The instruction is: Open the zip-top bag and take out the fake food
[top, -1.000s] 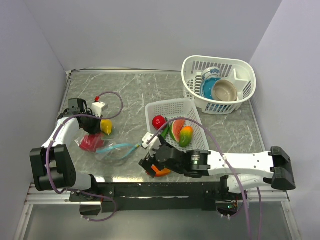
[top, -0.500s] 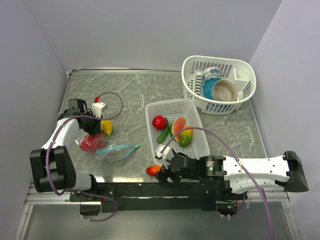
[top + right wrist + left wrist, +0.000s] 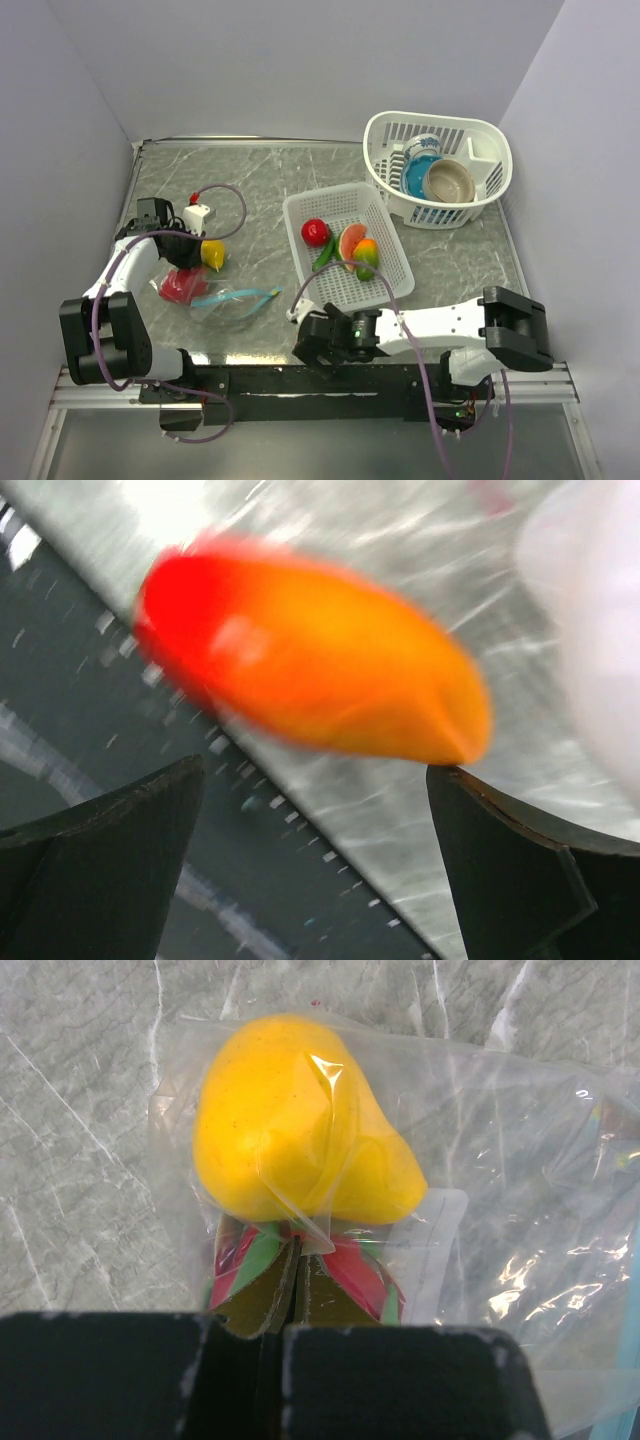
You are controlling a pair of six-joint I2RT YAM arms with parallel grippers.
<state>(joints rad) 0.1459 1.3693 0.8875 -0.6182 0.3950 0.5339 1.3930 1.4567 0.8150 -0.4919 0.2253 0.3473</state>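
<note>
Landmark: shallow white slotted plastic basket (image 3: 345,287); every place below is given from it.
Task item: clear, thin, floppy plastic zip-top bag (image 3: 228,305), lying flat on the table well to the basket's left.
Opening: teal-blue zip strip (image 3: 250,295), on the bag's edge nearest the basket.
Contents: glossy yellow plastic fruit (image 3: 300,1140) and a red-and-green toy (image 3: 372,1272), both under the film at the bag's end farthest from the basket.
Left gripper (image 3: 292,1295): fingers pressed together to a slit; you appear to pinch the film over the red-and-green toy.
Right gripper (image 3: 315,780): fingers spread wide at the table's near edge, just off the basket's near-left corner, either side of a blurred orange-red toy fruit (image 3: 310,680); no grip on it shows.
Handling: expect the film to be light, limp and slippery, the toys hard and apt to roll.
Hold advice: take the stiffer zip strip, one lip per gripper; bare film will likely slide or crumple.
</note>
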